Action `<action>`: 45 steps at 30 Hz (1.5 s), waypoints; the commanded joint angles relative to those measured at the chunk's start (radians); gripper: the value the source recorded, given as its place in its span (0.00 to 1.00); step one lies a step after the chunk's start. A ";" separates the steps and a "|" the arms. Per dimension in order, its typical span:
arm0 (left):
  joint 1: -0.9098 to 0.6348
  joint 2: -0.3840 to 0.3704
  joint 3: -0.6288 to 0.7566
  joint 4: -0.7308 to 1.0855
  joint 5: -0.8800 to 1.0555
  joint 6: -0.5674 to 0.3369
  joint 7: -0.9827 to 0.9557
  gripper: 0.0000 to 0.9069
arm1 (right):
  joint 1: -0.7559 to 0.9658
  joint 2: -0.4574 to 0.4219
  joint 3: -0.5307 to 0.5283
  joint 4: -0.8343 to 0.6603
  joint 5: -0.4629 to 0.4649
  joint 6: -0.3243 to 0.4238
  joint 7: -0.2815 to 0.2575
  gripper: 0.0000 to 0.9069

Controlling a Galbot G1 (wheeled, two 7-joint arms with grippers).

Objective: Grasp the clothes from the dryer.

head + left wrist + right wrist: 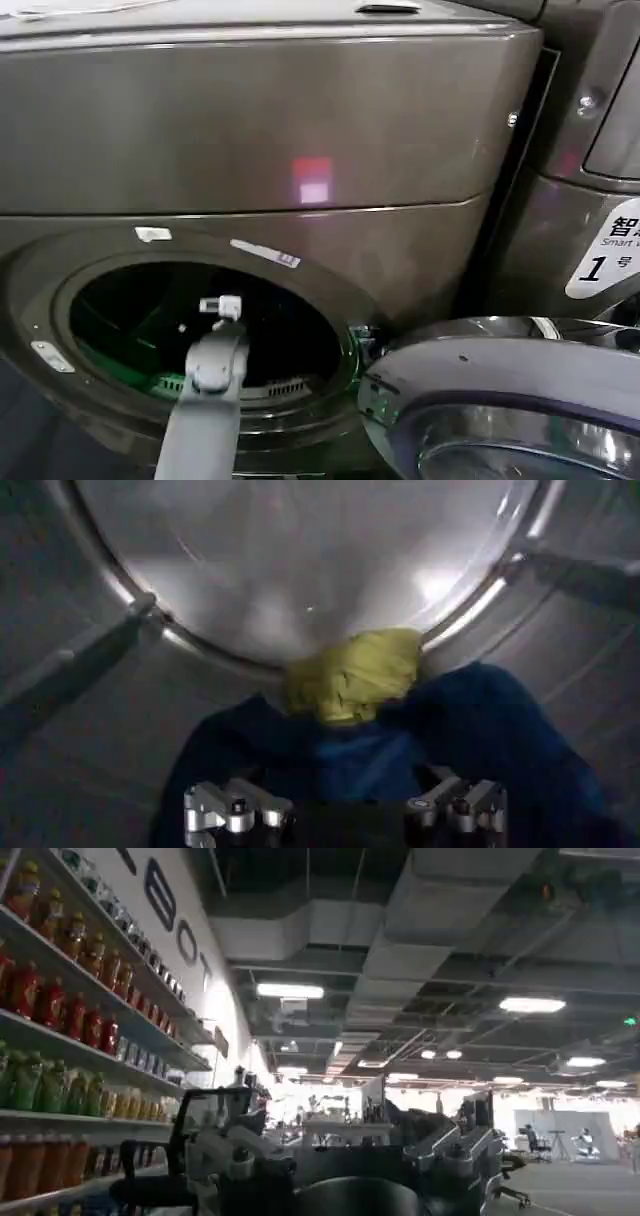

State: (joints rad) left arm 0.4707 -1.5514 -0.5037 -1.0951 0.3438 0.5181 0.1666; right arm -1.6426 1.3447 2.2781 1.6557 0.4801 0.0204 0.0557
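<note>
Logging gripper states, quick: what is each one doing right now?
Left gripper: open, inside the dryer, above the clothes, holding nothing.
Right gripper: open, empty.

Carrier: the dryer [250, 130], a bronze-grey front-loader filling most of the head view, its round opening at lower left.
Drum: metal drum wall [90, 730] curving around the left wrist view.
Lying in it: the clothes [480, 730], dark navy fabric at bottom centre, resting on the drum.
On the pile: a yellow-green cloth [352, 675], centre frame, touching the navy fabric.
</note>
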 commanded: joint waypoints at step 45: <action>-0.296 0.069 0.044 0.402 1.046 -0.744 1.134 1.00 | 0.015 -0.005 -0.047 -0.028 -0.044 0.022 0.009 1.00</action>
State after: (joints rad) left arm 0.1877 -1.4859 -0.4684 -0.7860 1.4437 -0.2482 1.3043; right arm -1.6295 1.3395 2.2346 1.6271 0.4389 0.0427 0.0638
